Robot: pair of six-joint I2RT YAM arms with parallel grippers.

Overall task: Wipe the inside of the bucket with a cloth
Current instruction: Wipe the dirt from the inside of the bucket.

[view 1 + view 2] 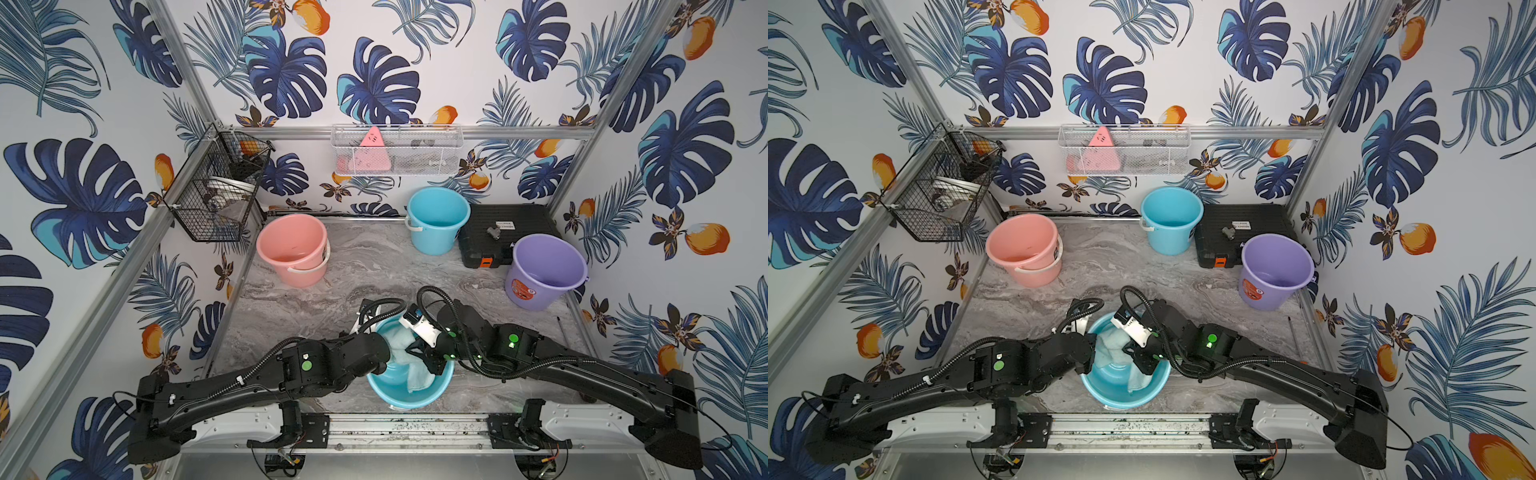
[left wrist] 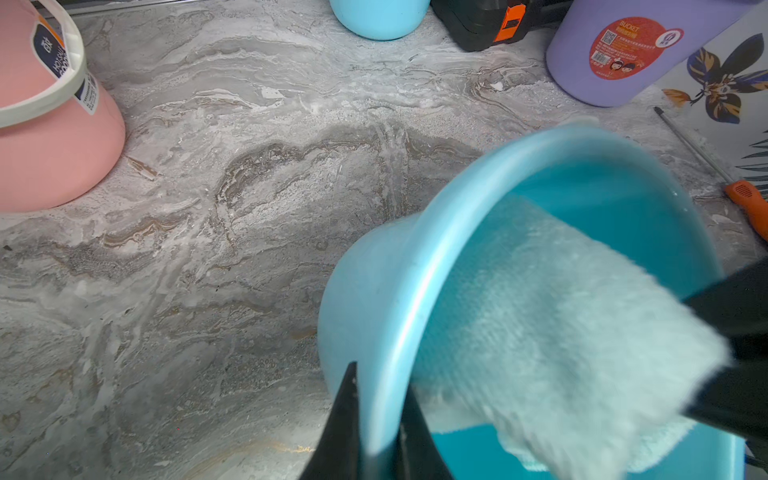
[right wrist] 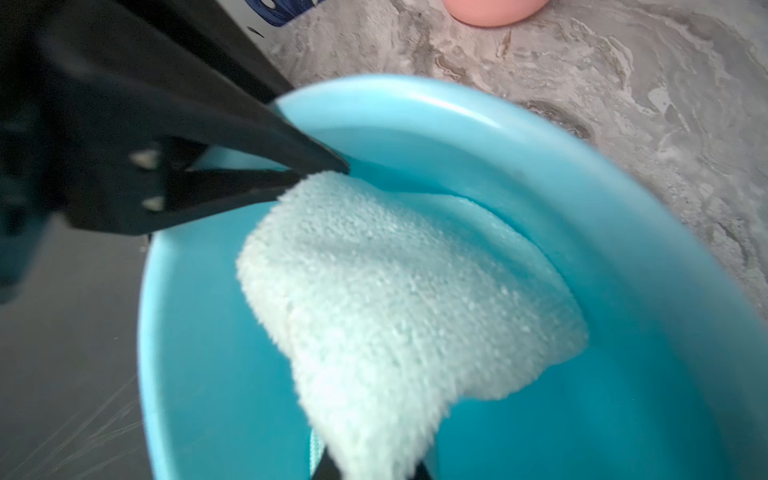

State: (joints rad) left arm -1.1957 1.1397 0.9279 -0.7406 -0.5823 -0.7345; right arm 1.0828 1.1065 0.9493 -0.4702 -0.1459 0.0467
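Note:
A light blue bucket (image 1: 409,392) (image 1: 1125,397) stands at the table's front centre, between both arms. My left gripper (image 2: 380,419) is shut on its rim (image 2: 457,199), with one finger outside the wall and one inside. In the right wrist view those black fingers (image 3: 291,166) pinch the rim. The cloth (image 3: 395,311), pale mint and fluffy, hangs inside the bucket against its wall. My right gripper (image 3: 370,471) is shut on the cloth's upper end, above the bucket's mouth (image 1: 417,353). Part of the cloth (image 1: 415,376) drapes down toward the bucket's floor.
Behind stand a pink bucket (image 1: 291,249), another blue bucket (image 1: 436,220), a purple bucket (image 1: 544,270) and a black case (image 1: 503,228). Wire baskets (image 1: 216,191) (image 1: 397,149) hang on the frame. An orange-handled screwdriver (image 2: 748,203) lies by the right wall.

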